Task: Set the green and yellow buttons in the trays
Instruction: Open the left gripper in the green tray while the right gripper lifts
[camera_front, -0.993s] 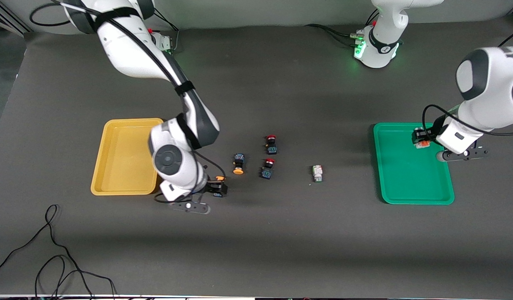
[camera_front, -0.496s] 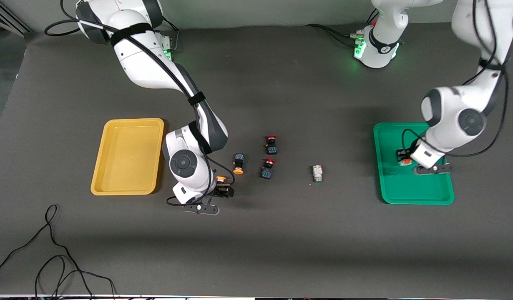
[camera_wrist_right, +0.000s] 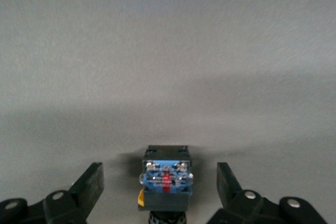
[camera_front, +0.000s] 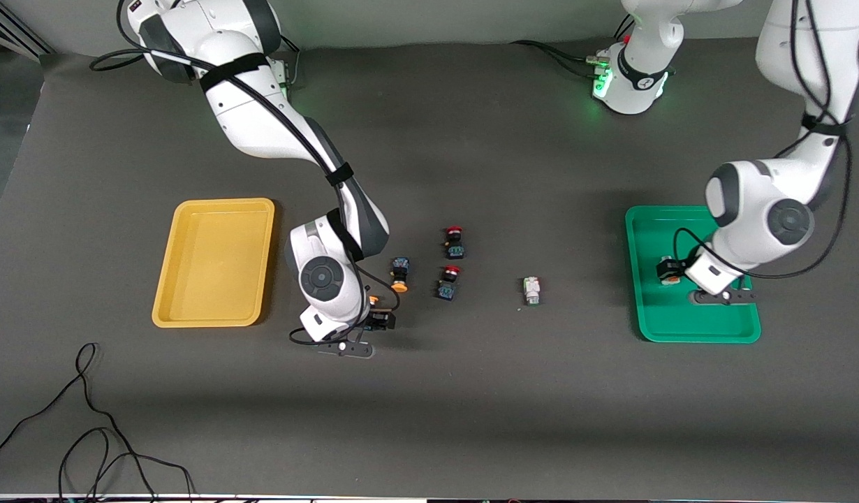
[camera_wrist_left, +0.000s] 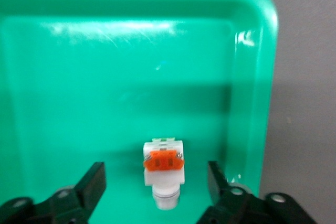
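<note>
My left gripper (camera_front: 669, 272) is low in the green tray (camera_front: 681, 318) and open. The white orange-accented button (camera_wrist_left: 164, 164) lies on the tray floor (camera_wrist_left: 105, 77) between its fingers, which stand apart from it. My right gripper (camera_front: 378, 319) is open and low at the table, with a dark button (camera_wrist_right: 166, 181) with an orange-yellow cap (camera_front: 372, 301) between its fingers, untouched. The left gripper (camera_wrist_left: 155, 179) and the right gripper (camera_wrist_right: 160, 182) show wide open in their wrist views. A second dark orange-capped button (camera_front: 399, 274) and the white green-accented button (camera_front: 532, 290) lie on the table. The yellow tray (camera_front: 213, 262) holds nothing.
Two dark buttons with red caps (camera_front: 454, 241) (camera_front: 447, 282) lie between the orange-capped button and the white one. A black cable (camera_front: 87, 419) lies on the table near the front camera at the right arm's end.
The left gripper came down into the green tray with the white orange-accented button, and its fingers now stand apart from it. The right arm shifted slightly toward the left arm's end around the dark button.
</note>
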`<state>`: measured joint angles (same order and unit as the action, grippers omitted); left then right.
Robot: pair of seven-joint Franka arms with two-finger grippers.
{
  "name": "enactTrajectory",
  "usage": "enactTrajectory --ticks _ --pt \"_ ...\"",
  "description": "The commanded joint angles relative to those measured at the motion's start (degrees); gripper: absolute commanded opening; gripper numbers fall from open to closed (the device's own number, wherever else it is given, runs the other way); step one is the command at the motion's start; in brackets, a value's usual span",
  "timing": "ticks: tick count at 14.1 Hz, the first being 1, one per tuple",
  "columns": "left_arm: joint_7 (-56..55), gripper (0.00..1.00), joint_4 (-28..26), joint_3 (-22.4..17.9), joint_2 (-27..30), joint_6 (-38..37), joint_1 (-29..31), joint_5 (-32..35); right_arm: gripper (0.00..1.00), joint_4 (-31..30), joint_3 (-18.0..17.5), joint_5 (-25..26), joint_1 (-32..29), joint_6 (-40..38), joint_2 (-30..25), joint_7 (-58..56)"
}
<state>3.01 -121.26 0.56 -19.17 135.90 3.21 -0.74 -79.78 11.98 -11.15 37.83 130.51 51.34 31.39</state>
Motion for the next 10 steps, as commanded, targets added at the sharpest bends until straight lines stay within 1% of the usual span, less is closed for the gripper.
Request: enactTrajectory --ticks 1,2,4,6,7,8,10 --pt "1.47 1.0 11.79 0.23 2.39 -17.19 1.1 0.48 0.16 0.68 0.77 0.86 1.55 0.54 0.87 2.0" --pt "1.39 1.0 15.93 0.23 2.3 -21.51 1.01 0.48 0.0 0.07 0.77 0.78 1.72 0.54 0.78 2.26" --pt "0.69 1.0 21.4 0.49 2.12 -25.93 0.66 -0.31 0.0 -0.2 1.2 0.87 2.07 0.36 0.17 2.97" --pt "-2.37 1.0 22.91 1.11 2.21 -26.39 -1.09 -0.58 0.0 -0.2 3.22 0.87 2.34 0.01 -1.76 3.93" --pt "-5.53 1.0 23.0 1.28 2.12 -26.13 -3.19 -0.58 0.0 -0.2 3.4 0.78 1.73 -0.77 -3.34 3.68" --pt "-8.78 1.0 23.09 1.46 2.04 -25.86 -6.08 -0.58 0.0 -0.2 3.58 0.78 0.94 -3.82 -5.36 3.33" --pt "-18.17 1.0 23.09 1.55 1.25 -24.81 -13.19 -0.49 0.0 -0.63 3.84 0.6 -1.0 -13.38 -10.97 1.75"
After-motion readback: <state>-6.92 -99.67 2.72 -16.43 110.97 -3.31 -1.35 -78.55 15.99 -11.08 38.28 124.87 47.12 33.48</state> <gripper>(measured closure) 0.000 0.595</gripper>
